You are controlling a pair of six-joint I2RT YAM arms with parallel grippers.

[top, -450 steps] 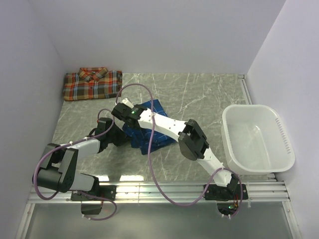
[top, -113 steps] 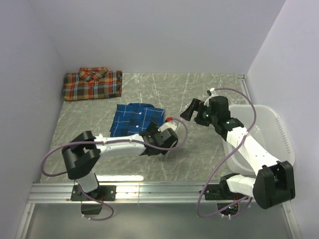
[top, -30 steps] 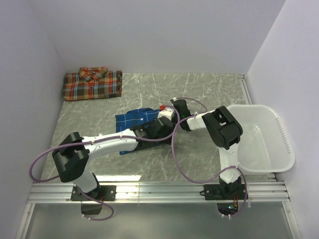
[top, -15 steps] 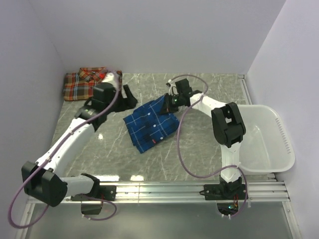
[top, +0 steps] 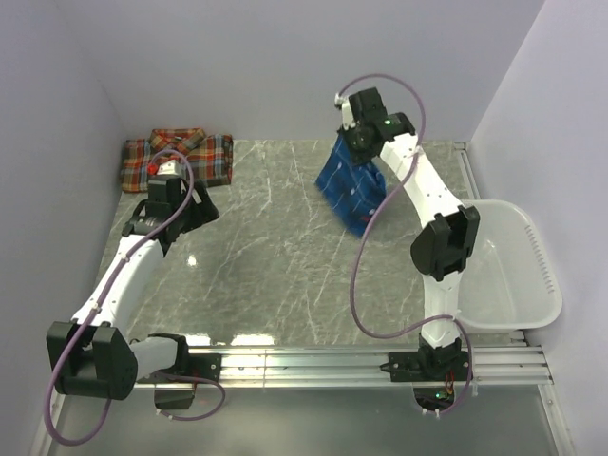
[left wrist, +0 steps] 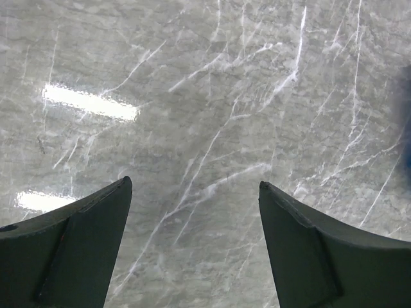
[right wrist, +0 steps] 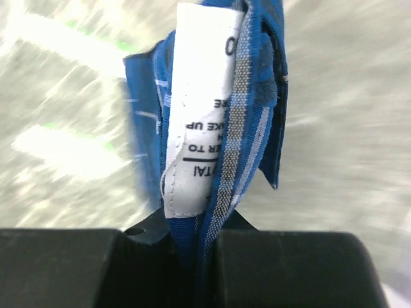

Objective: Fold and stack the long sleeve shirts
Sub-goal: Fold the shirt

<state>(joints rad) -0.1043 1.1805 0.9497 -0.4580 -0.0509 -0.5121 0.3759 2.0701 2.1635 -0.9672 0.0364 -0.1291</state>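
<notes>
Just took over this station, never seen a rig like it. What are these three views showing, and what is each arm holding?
Two robot arms are bolted at the near edge of a table. The wide picture looks down from above and behind them; the other two come from cameras on each wrist. The right gripper is shut on the blue shirt, which hangs near the back wall; its label fills that wrist's view. The left gripper is open and empty above bare table. The red-orange shirt lies folded at the back left; a white basket sits on the right.
</notes>
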